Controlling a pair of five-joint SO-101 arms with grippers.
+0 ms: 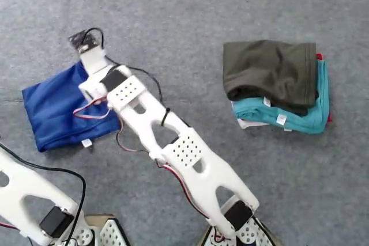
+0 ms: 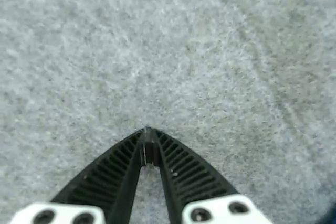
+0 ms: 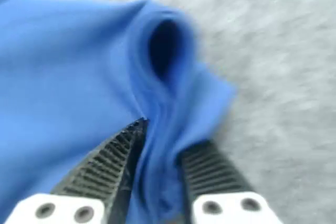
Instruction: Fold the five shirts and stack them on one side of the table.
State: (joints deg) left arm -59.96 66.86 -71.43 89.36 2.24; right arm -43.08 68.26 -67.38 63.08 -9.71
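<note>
Progress looks well along, by my judgement. Nearest me on the left, the blue shirt (image 1: 55, 108) lies alone on the grey felt table (image 1: 190, 21), roughly folded and not yet stacked. Farther off on the right, a pile has the olive shirt (image 1: 268, 67) on top and the teal shirt (image 1: 305, 113) under it, with slivers of a white shirt (image 1: 248, 123) and a red shirt (image 1: 319, 57) below. So four seem done and one is left. My left gripper (image 2: 148, 135) is pressed together over bare felt, holding nothing. My right gripper (image 3: 157, 140) is at the blue shirt's far corner on the pile's side, pinching a raised fold of the cloth.
</note>
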